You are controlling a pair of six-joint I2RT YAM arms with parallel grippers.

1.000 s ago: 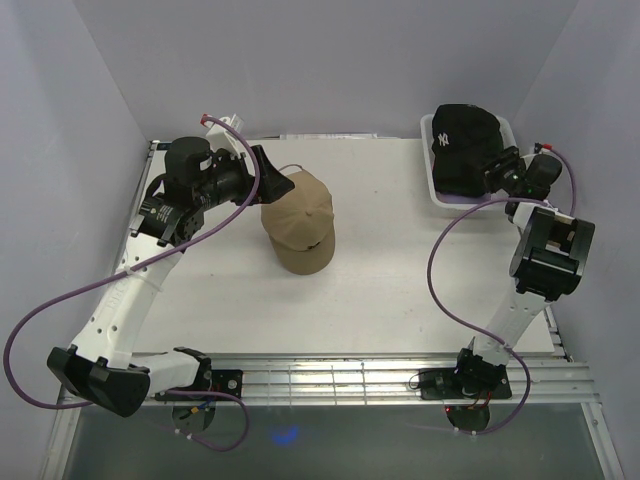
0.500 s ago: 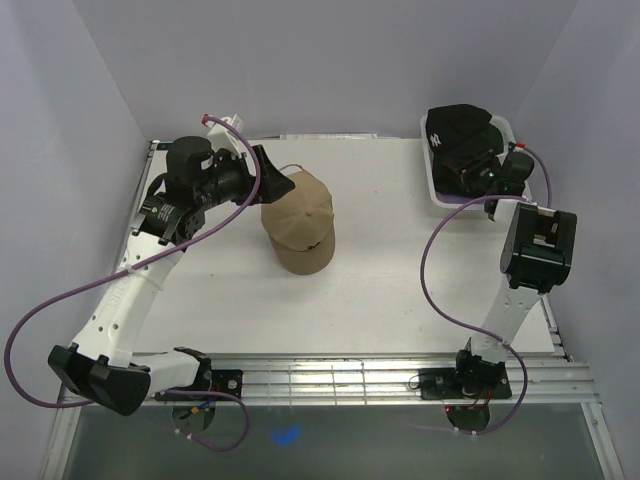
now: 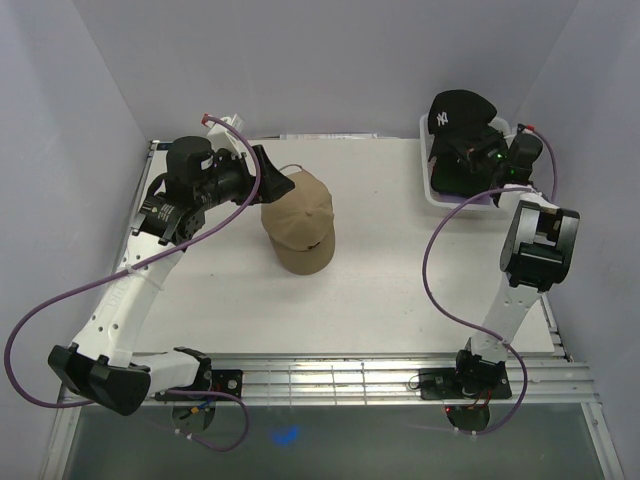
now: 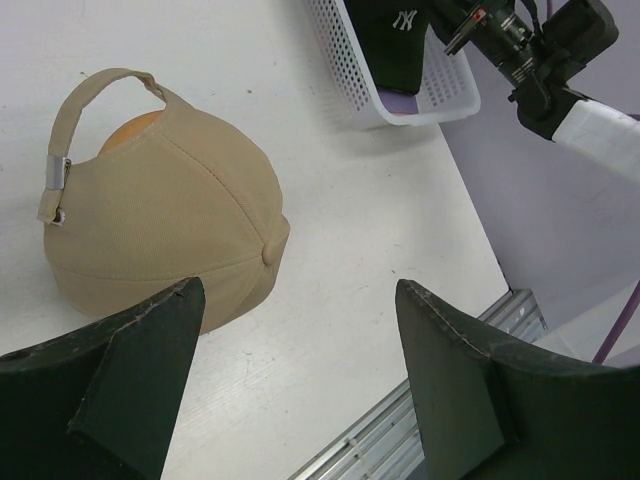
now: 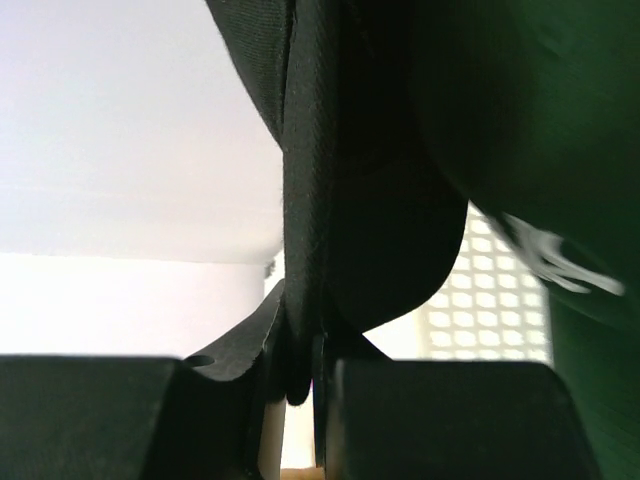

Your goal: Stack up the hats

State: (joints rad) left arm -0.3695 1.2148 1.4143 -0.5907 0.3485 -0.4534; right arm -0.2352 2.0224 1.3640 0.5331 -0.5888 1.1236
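Top camera looks down from high at 6 o'clock. Left wrist camera, close to the tan cap (image 4: 160, 210), faces 3 o'clock; both show the basket (image 4: 352, 62). Right wrist camera's pressed against the black cap (image 5: 310, 200).

tan cap (image 3: 298, 225): crown up on the table, slightly toward 10 o'clock from centre. brim points to 6 o'clock, strap loop with metal clasp to 12.
black cap (image 3: 460, 112): white ny logo, at the table's 1 o'clock, tipped on edge over the white basket (image 4: 345, 75). its cloth is pinched in the right gripper (image 5: 300, 375).
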